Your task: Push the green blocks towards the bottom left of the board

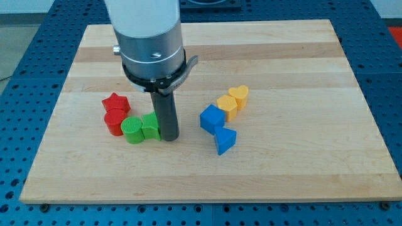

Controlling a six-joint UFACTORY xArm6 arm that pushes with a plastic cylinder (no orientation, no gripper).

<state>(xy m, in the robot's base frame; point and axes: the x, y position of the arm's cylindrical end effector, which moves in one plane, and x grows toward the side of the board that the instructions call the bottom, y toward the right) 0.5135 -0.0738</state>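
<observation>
Two green blocks sit left of the board's middle: a round green cylinder [132, 130] and a green star-like block [150, 125] touching its right side. My tip [169, 137] stands right against the right side of the green star-like block. The rod hangs from the grey arm head [151, 47] above.
A red star block [115, 102] and a red cylinder [115, 122] sit just left of the green blocks, touching them. A blue cube [212, 117] and a blue triangular block [225, 140] lie to the right, with a yellow hexagon [227, 105] and a yellow heart [239, 95] beyond. The wooden board [282, 169] ends near the view's bottom.
</observation>
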